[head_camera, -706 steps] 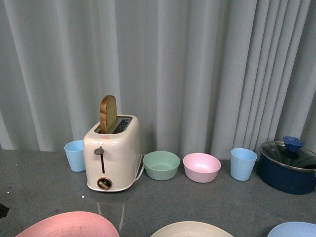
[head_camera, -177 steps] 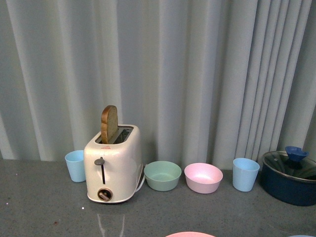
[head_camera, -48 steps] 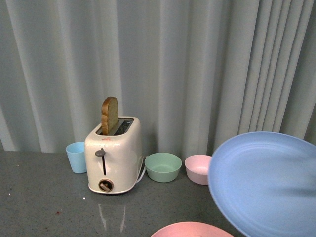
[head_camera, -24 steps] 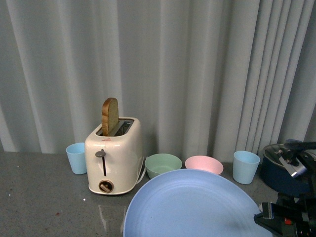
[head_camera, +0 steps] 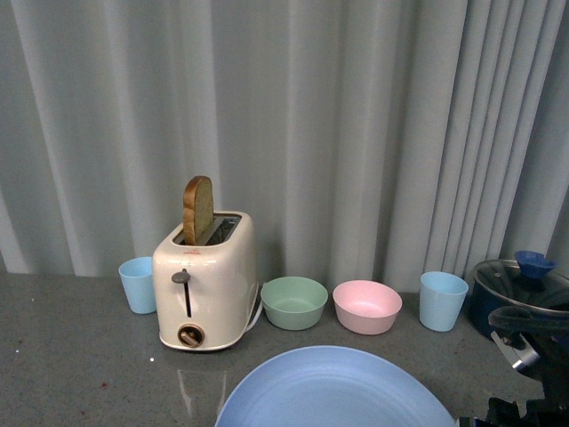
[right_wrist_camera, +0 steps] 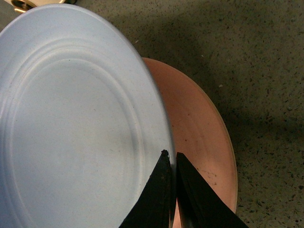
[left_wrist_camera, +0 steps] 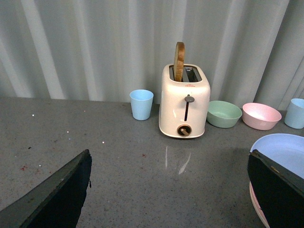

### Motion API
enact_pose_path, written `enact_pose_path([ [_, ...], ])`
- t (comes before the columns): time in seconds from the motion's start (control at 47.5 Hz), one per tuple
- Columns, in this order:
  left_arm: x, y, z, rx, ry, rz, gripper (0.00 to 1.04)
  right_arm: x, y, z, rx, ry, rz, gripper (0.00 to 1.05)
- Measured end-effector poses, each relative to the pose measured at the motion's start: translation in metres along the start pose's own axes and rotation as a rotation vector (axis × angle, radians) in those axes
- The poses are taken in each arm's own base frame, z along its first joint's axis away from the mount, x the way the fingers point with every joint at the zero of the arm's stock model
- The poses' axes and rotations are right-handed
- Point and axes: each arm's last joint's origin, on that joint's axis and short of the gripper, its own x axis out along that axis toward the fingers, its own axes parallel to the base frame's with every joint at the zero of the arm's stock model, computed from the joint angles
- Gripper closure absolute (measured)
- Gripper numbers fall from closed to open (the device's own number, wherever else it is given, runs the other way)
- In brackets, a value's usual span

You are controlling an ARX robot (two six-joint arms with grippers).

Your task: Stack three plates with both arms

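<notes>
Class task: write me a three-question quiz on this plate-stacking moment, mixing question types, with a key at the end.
1. True or false: the right gripper has its fingers closed on the rim of the blue plate.
2. Multiple choice: which plate shows directly under the blue plate? A) pink plate B) green plate C) black plate
3. Fill in: the slice of bread stands in the ______.

Key
1. True; the fingers pinch its edge in the right wrist view.
2. A
3. toaster
</notes>
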Motion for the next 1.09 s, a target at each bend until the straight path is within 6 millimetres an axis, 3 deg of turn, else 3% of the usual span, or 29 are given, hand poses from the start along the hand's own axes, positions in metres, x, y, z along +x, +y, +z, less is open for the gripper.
enact_pose_path([
  [0.463,0.0,0.0,0.0,0.0,0.0,0.0,0.07,0.011,-0.007,-0.016,0.032,0.047,-0.013,1.02],
  [0.926,0.0,0.0,0.0,0.0,0.0,0.0,0.07,0.006,-0.022,-0.017,0.06,0.043,-0.053,1.01],
  [1.094,0.0,0.0,0.0,0.0,0.0,0.0,0.07,0.0,-0.026,-0.015,0.069,0.037,-0.058,0.76],
])
